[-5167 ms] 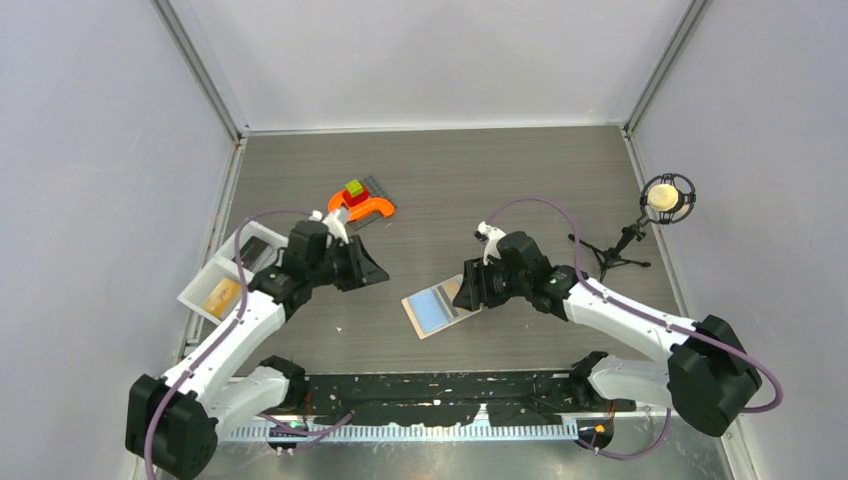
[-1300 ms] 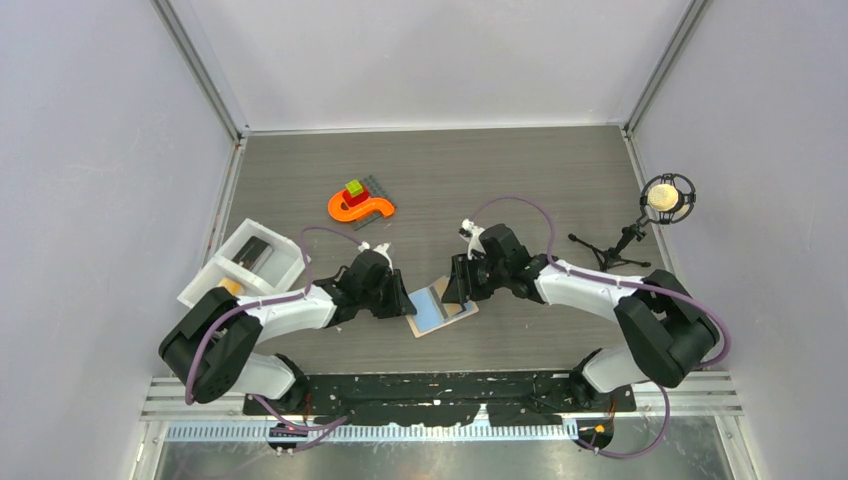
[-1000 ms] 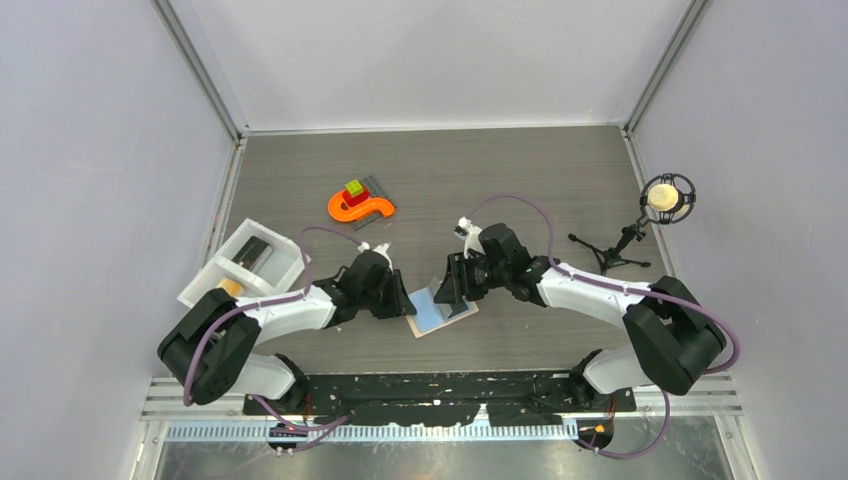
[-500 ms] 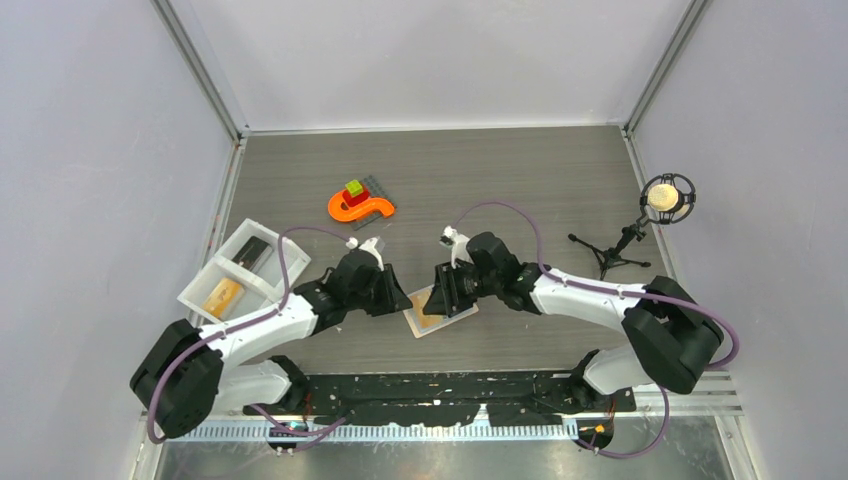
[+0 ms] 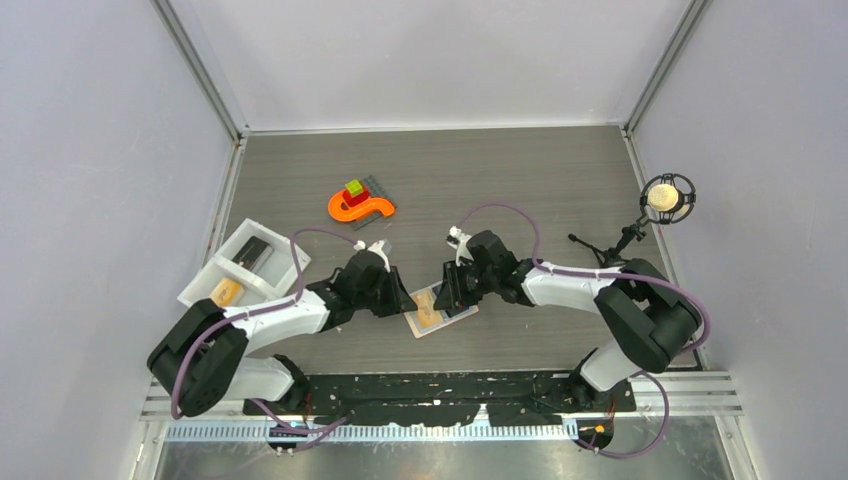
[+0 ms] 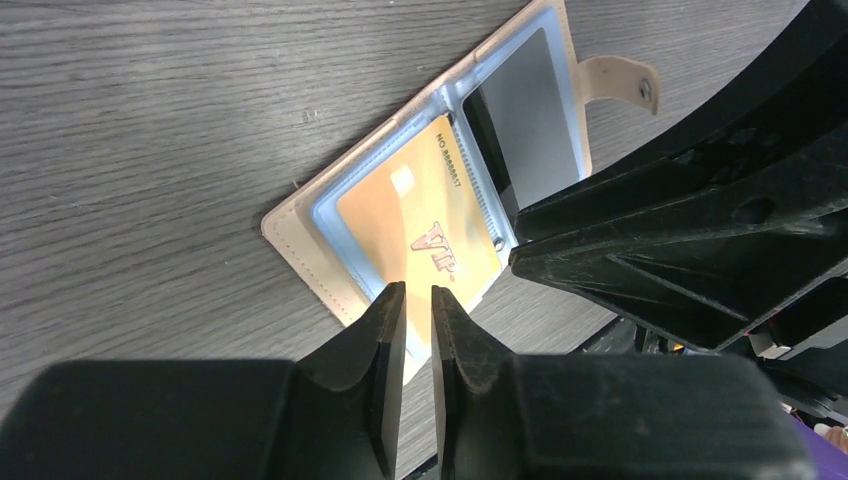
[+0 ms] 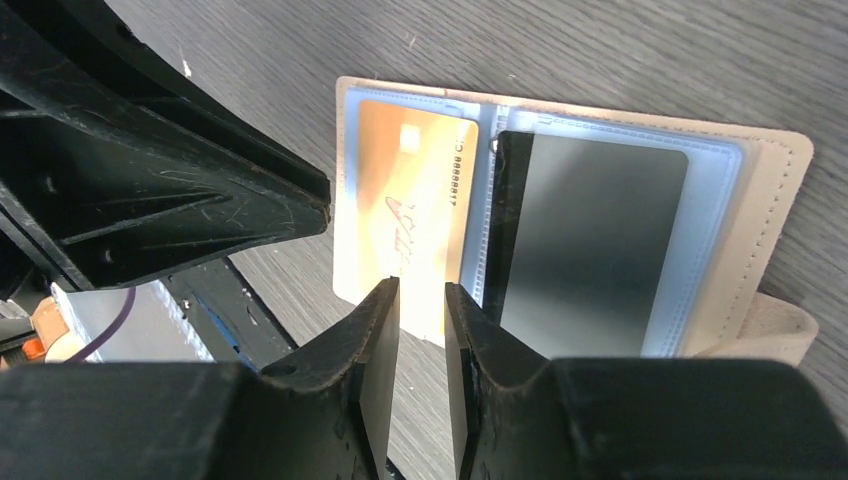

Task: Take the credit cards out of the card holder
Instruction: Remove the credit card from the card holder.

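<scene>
The card holder [image 5: 452, 312] lies open on the table, beige outside [image 6: 300, 235] and pale blue inside, its snap tab [image 6: 625, 80] sticking out at the far end. An orange-yellow credit card [image 6: 420, 230] [image 7: 410, 210] sits in one sleeve. A dark grey credit card [image 6: 530, 120] [image 7: 600, 240] sits in the other. My left gripper [image 5: 400, 300] [image 6: 410, 292] hovers over the gold card's near edge, jaws a slim gap apart and empty. My right gripper [image 5: 447, 295] [image 7: 421, 285] faces it from the other side, also narrowly open and empty.
An orange S-shaped toy [image 5: 360, 207] with a red and green block lies behind the left arm. A white two-compartment tray [image 5: 283, 262] at the left holds a dark flat thing and an orange-yellow one. A microphone stand [image 5: 640, 225] is at the right.
The holder showed a plain blue face a second ago; now the gold card shows. Both grippers have drawn in over the holder and their jaws have narrowed.
</scene>
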